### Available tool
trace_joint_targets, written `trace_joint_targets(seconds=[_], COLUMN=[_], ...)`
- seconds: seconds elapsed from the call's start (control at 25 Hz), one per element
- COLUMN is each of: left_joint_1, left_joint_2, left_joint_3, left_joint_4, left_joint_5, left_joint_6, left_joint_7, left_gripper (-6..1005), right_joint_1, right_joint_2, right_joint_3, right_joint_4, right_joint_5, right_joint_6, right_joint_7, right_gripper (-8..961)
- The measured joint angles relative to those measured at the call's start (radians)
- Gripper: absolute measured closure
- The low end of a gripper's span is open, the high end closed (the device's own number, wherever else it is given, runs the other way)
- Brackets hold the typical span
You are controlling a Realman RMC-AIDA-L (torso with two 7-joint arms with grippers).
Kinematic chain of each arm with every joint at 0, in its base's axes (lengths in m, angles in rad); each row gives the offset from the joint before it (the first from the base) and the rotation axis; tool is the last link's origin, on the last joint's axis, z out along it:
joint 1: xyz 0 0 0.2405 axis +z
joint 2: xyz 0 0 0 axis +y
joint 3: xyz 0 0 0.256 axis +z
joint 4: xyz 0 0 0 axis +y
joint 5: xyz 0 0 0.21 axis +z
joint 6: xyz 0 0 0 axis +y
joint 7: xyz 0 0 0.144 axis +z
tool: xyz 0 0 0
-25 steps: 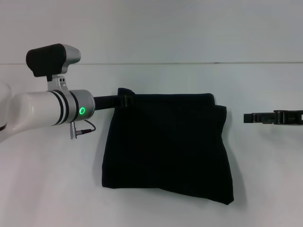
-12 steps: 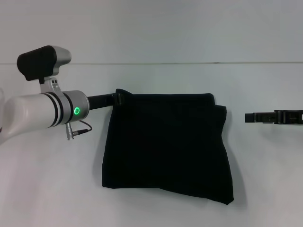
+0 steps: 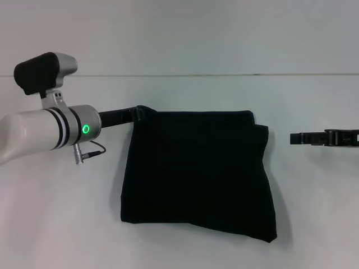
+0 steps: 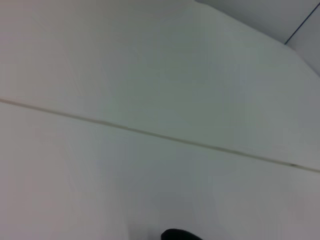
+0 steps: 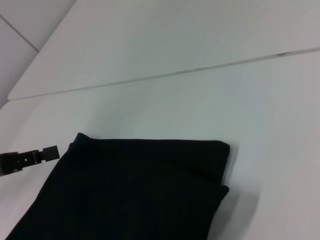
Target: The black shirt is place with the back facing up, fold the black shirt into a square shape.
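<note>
The table is white and bare around the work, w/ a seam line across the far side; nothing on it blocks me. The shirt lies mid-table in the head view, already folded into a compact, roughly square block, no sleeves or neckline showing, no lettering up. I judge the folding mostly done. What's left: the near edge runs slanted, lower toward my right, and the right side shows a stepped double layer at the far corner, so it isn't a clean square yet; maybe a bit of tidying, then pull both arms clear. My left gripper sits at the shirt's far-left corner, touching or just beside it. Can't tell if those fingers are clenched or released; black on black, and my left wrist view shows only table. My right gripper hangs well apart to the shirt's right, grasping nothing; whether its fingers are parted I can't tell either.
</note>
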Motion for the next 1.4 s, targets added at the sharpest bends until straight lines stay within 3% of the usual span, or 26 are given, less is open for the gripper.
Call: trace_joint_targets(seconds=[0.48, 0.68, 0.88, 1.0, 1.12, 1.4], left_joint_1=[0.068, 0.117, 0.168, 0.194, 0.205, 0.232], left_joint_2=[0.016, 0.015, 0.008, 0.008, 0.010, 0.024], left_joint_3=[-0.021, -0.022, -0.021, -0.027, -0.042, -0.048], left_joint_4=[0.096, 0.168, 0.251, 0.276, 0.281, 0.292], left_joint_5=[0.003, 0.003, 0.002, 0.001, 0.005, 0.014], left_joint_6=[0.229, 0.414, 0.617, 0.740, 0.837, 0.981], left_joint_7=[-0.026, -0.029, 0.016, 0.066, 0.112, 0.214], left_gripper=[702, 599, 391, 160, 129, 108], right_joint_1=[0.015, 0.021, 0.041, 0.054, 0.057, 0.038], right_joint_2=[0.000, 0.002, 0.008, 0.018, 0.020, -0.014], right_joint_3=[0.001, 0.001, 0.000, 0.000, 0.000, -0.001], right_joint_4=[0.011, 0.035, 0.082, 0.097, 0.097, 0.099], right_joint_5=[0.000, 0.000, 0.001, 0.002, 0.002, -0.017], right_joint_6=[-0.007, -0.020, -0.021, -0.028, -0.061, -0.233], right_joint_7=[-0.021, -0.015, -0.013, -0.011, 0.002, 0.035], right_gripper=[89, 89, 89, 88, 88, 88])
